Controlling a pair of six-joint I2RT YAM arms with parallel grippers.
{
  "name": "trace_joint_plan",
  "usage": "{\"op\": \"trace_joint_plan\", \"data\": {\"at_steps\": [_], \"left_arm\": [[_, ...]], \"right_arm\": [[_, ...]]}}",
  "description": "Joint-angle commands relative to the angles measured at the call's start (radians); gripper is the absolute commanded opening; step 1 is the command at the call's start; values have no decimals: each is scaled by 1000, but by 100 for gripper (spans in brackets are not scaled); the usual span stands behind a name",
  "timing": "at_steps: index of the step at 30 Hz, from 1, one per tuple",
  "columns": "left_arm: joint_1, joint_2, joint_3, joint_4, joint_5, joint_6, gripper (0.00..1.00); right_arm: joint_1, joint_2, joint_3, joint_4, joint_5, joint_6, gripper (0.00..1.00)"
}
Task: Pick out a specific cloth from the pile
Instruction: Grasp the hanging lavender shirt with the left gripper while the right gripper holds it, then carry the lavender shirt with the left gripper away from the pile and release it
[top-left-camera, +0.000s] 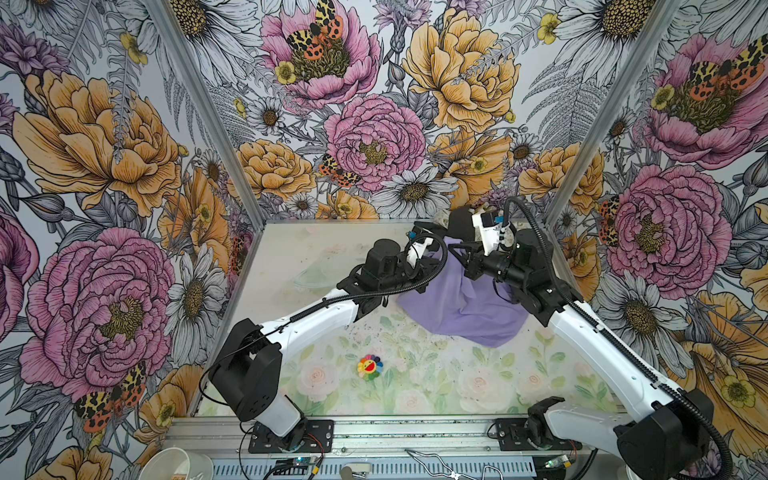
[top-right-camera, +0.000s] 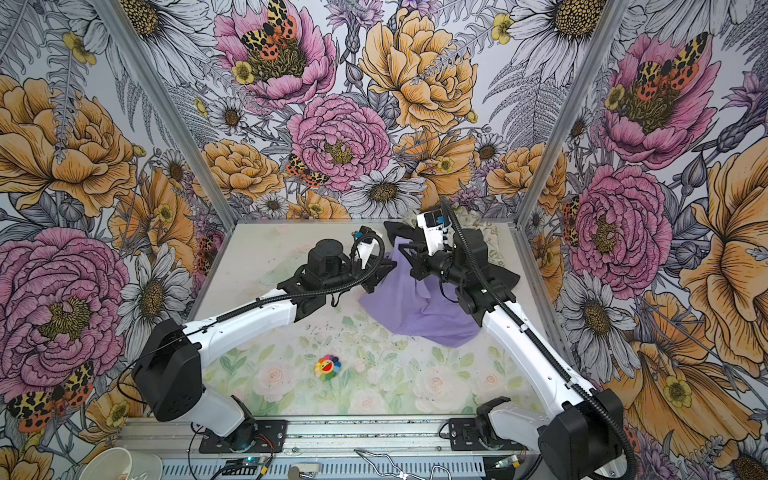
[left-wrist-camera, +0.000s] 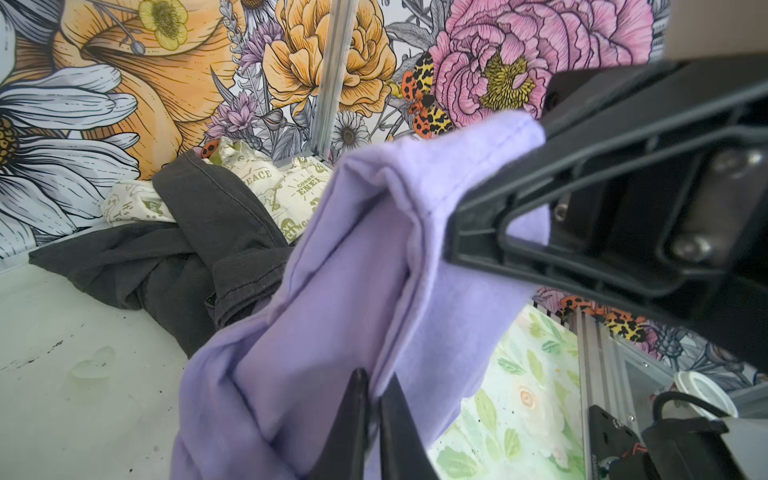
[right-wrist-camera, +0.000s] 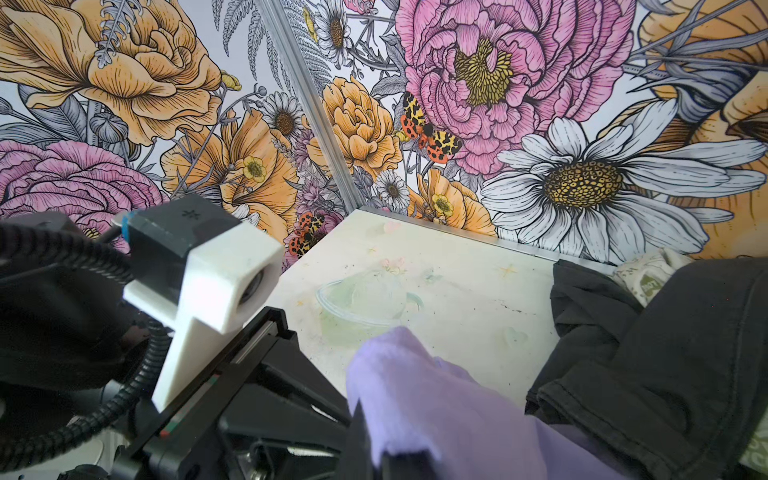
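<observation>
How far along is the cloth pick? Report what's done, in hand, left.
Done: the left pincer and right pincer are shut on the plain lavender fabric cloth. In hand: its top is raised, its lower part drapes on the pale floral table. Left: carrying it clear of the crumpled black garment and cream printed cloth at the back corner.

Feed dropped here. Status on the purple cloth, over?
Both shut on lavender cloth: left gripper, right gripper. Top raised, rest on table. Black garment close behind.

Floral walls (top-left-camera: 374, 124), perhaps stained floral tabletop (top-left-camera: 436, 374)
</observation>
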Motion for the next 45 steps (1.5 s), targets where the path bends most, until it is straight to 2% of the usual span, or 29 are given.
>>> {"op": "trace_joint_plan", "data": {"at_steps": [1, 8, 12, 17, 23, 29, 40, 45], "left_arm": [[1, 15, 41, -14, 34, -8, 0], [2, -25, 33, -13, -44, -2, 0], [9, -76, 26, -13, -102, 16, 0], [36, -137, 53, -48, -142, 37, 0], [73, -184, 115, -123, -165, 64, 0], [106, -210, 179, -196, -183, 94, 0], [154, -237, 303, -293, -212, 146, 0], [204, -266, 328, -329, -232, 157, 0]], "right_arm": [[5, -35, -6, 29, 29, -16, 0], [5, -61, -35, 28, 139, -39, 0], [5, -80, -49, 29, 209, -51, 19], [5, -110, -67, 29, 282, -64, 51], [3, -166, -93, 31, 375, -79, 74], [4, -201, -120, 31, 418, -93, 84], [1, -225, -138, 30, 455, -102, 88], [2, -226, -143, 30, 459, -104, 90]]}}
